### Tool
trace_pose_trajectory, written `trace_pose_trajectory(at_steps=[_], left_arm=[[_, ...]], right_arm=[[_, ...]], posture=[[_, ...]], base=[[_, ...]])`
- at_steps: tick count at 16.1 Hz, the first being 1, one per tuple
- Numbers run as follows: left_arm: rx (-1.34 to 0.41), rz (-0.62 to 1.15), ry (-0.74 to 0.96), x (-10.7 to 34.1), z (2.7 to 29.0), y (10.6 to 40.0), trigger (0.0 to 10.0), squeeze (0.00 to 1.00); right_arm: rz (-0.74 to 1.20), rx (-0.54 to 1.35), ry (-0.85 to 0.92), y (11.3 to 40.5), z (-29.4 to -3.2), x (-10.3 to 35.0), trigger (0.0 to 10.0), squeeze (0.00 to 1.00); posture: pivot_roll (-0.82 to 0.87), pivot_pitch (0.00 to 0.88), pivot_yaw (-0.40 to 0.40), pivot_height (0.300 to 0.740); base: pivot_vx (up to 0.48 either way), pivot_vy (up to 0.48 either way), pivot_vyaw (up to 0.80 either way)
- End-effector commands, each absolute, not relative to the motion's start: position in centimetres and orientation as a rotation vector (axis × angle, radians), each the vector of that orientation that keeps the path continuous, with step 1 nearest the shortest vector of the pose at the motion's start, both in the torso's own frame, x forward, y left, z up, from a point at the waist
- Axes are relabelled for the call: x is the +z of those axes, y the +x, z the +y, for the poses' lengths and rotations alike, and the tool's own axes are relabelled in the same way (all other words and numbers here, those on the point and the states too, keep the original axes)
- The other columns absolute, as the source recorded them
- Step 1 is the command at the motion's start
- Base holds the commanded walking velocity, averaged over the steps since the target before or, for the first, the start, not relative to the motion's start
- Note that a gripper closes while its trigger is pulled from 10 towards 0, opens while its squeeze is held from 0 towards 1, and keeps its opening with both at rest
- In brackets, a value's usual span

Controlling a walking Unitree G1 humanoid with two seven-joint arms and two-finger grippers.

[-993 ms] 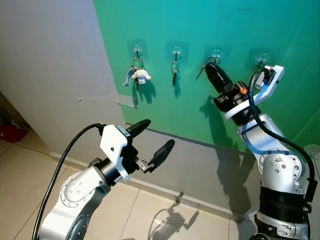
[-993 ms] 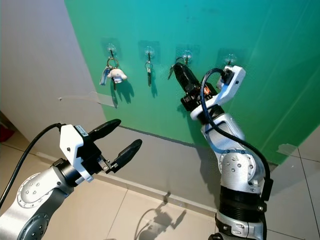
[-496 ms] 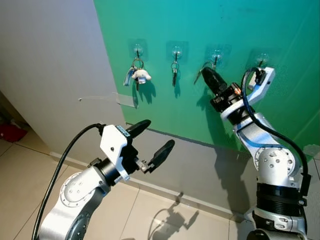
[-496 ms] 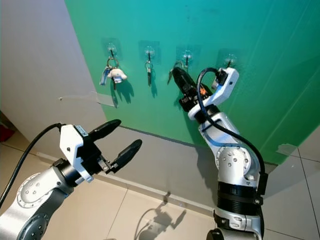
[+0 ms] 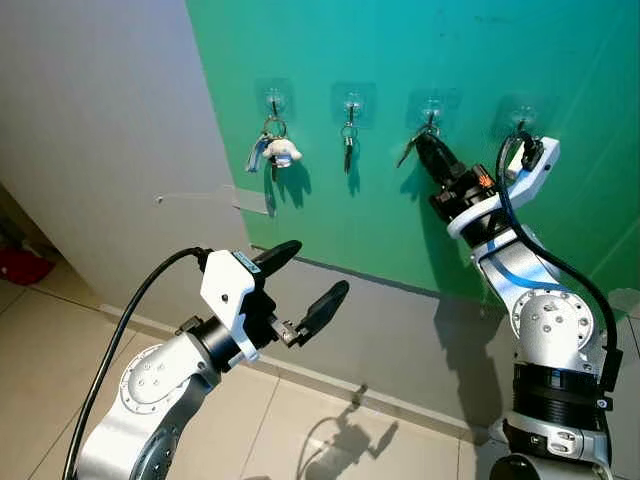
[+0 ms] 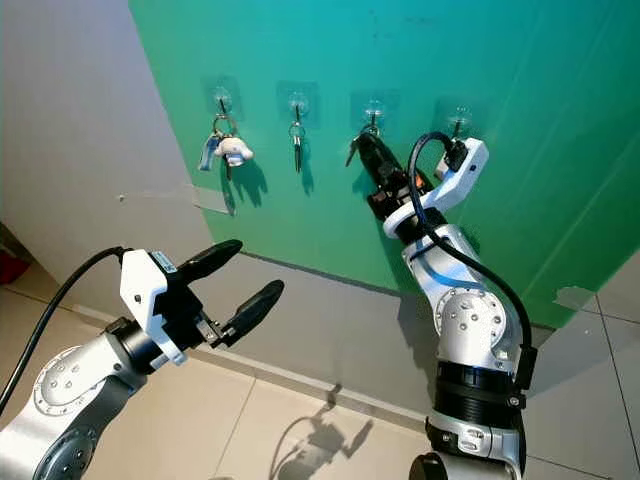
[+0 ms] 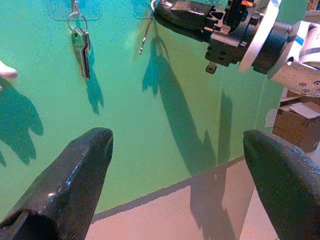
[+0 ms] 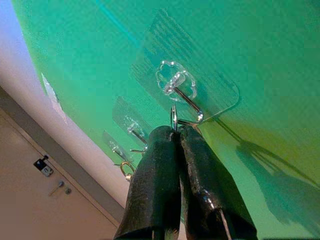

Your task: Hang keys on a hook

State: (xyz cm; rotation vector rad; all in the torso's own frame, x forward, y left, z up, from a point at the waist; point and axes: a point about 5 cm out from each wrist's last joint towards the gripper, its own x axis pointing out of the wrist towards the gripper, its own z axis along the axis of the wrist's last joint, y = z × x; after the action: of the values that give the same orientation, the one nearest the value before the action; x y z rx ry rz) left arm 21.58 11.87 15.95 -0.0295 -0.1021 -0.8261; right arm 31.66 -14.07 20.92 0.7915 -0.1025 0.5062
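Four clear stick-on hooks line the green wall (image 5: 560,60). My right gripper (image 5: 426,143) is raised to the third hook (image 5: 431,108), shut on a thin metal key ring (image 8: 173,116). The ring's top sits right at the bend of that hook (image 8: 189,102); I cannot tell whether it is over the tip. A key (image 5: 404,153) dangles below the fingers. My left gripper (image 5: 315,268) is held open in mid-air, low and left, away from the wall, with nothing in it.
The first hook carries a key bunch with a white plush charm (image 5: 281,151). Two keys hang on the second. The fourth hook (image 5: 521,119) is bare, close to my right wrist. Grey wall and tiled floor (image 5: 300,420) lie below.
My right gripper shifted slightly lower with the keys, but stayed at the third hook. The left arm has stayed still.
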Motion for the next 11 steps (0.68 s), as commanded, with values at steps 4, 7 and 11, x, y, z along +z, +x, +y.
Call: trace_pose_trajectory(at_steps=[4, 7, 11], left_arm=[[-0.842, -0.113, -0.019, 16.4, 11.8, 21.5, 10.0, 0.00], [-0.843, -0.113, -0.020, 16.4, 11.8, 21.5, 10.0, 0.00], [-0.847, -0.113, -0.019, 16.4, 11.8, 21.5, 10.0, 0.00]], right_arm=[[-0.080, 0.487, 0.805, 32.2, -14.1, 21.1, 10.0, 0.00], [-0.027, 0.455, 0.806, 32.5, -14.1, 20.2, 10.0, 0.00], [0.034, 0.406, 0.794, 32.6, -14.3, 19.0, 10.0, 0.00]], posture=[[0.02, 0.000, 0.057, 0.740], [0.02, 0.000, 0.057, 0.740], [0.02, 0.000, 0.061, 0.740]], base=[[0.000, 0.000, 0.00], [0.000, 0.000, 0.00], [0.000, 0.000, 0.00]])
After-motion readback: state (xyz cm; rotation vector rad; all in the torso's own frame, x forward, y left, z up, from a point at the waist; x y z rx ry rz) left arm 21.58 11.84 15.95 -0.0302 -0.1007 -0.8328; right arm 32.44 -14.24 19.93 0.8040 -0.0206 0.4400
